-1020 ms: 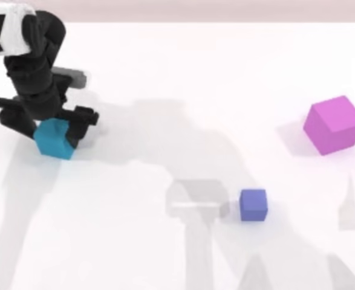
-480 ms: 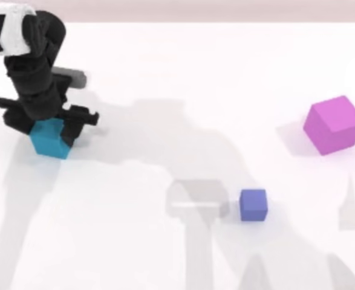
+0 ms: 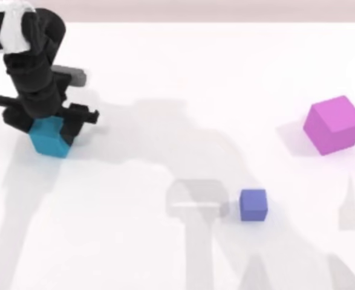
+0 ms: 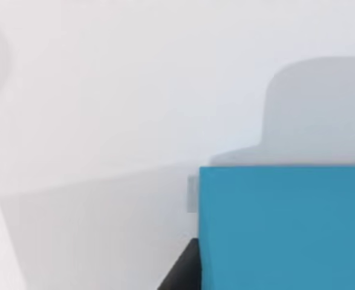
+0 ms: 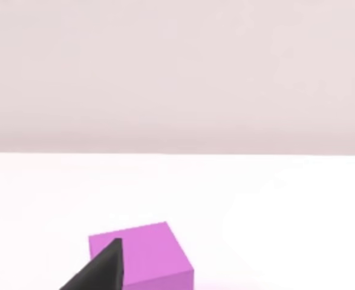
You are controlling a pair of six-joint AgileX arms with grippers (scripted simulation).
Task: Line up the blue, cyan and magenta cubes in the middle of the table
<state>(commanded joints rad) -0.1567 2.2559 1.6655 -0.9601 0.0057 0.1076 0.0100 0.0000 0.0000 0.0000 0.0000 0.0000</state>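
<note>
Much of the cyan cube (image 3: 49, 138) is hidden from above, because my left gripper (image 3: 44, 124) sits right over it at the far left of the table (image 3: 177, 78). Its black fingers (image 3: 79, 118) flank the cube on both sides, clenched on it. In the left wrist view the cyan cube (image 4: 286, 226) runs off the picture's edge, with only a sliver of a dark finger (image 4: 180, 272) beside it.

My right arm does not show in the top view. Its wrist view catches just one dark fingertip (image 5: 101, 269) in front of the magenta cube (image 5: 142, 254), so I cannot tell whether that claw is released or clenched.

I count three cubes, one of each colour. The magenta cube (image 3: 334, 125) sits at the far right, and the blue cube (image 3: 253, 205) rests alone, right of centre, well apart from both others.
</note>
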